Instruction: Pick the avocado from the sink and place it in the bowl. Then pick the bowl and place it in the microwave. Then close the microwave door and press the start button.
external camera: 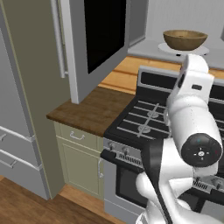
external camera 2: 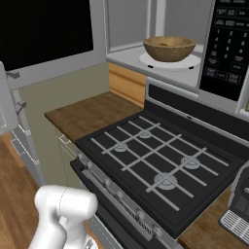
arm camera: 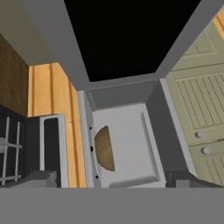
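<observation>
The wooden bowl (external camera: 185,39) (external camera 2: 169,47) stands on the white turntable plate inside the microwave (external camera 2: 127,24), left of its black keypad panel (external camera 2: 226,48). The microwave door (external camera: 105,35) (external camera 2: 44,29) (arm camera: 127,35) is swung wide open, its black glass facing out. In the hand view my gripper (arm camera: 114,178) is open and holds nothing. Its two dark fingertips (arm camera: 41,177) stand far apart in front of the microwave's opening. The whole bowl is in view, seen from the side. The avocado is hidden and the sink is out of view.
A black gas stove (external camera: 144,120) (external camera 2: 155,155) sits below the microwave. A wooden counter (external camera: 87,111) lies to its left, next to a tall grey fridge (external camera: 17,109). Green-grey cabinet doors (arm camera: 201,105) show on one side of the microwave in the hand view. My white arm (external camera: 192,118) rises over the stove.
</observation>
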Available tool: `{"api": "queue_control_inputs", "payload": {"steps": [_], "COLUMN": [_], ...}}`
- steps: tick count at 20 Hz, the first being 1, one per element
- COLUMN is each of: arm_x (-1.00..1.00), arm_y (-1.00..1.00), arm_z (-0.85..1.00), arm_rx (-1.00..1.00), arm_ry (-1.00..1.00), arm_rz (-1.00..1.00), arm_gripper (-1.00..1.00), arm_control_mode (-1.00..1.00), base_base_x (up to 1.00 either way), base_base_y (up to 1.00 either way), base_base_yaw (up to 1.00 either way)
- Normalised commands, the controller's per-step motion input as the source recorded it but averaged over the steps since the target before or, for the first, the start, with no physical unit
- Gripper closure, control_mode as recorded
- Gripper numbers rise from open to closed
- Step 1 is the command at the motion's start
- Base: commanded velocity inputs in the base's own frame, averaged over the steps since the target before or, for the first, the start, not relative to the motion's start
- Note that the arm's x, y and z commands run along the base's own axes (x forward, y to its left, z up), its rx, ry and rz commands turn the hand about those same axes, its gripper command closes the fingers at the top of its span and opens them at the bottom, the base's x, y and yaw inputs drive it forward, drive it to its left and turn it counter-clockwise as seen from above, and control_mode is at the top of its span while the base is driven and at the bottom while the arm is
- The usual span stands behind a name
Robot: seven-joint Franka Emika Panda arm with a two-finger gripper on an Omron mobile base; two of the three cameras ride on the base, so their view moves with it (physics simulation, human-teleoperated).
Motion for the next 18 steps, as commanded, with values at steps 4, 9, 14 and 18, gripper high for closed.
{"api": "queue_control_inputs", "payload": {"steps": [4, 9, 14, 18], "arm_x": [-0.28, -0.30, -0.37, -0.16], "arm_y": [0.87, 0.81, 0.56, 0.67], "arm_z": [-0.14, -0.12, -0.20, -0.42], "arm_rx": [0.00, 0.00, 0.01, 0.00], "arm_ry": [-0.01, 0.00, 0.00, -0.07], "arm_rz": [0.00, -0.01, -0.03, -0.02], "arm_gripper": [-1.00, -1.00, -1.00, -1.00], "arm_control_mode": [-1.00, -1.00, -1.00, -1.00], "base_base_x": [0.00, 0.00, 0.00, 0.00], "base_base_y": [0.00, 0.00, 0.00, 0.00], "base_base_yaw": [0.00, 0.00, 0.00, 0.00]}}
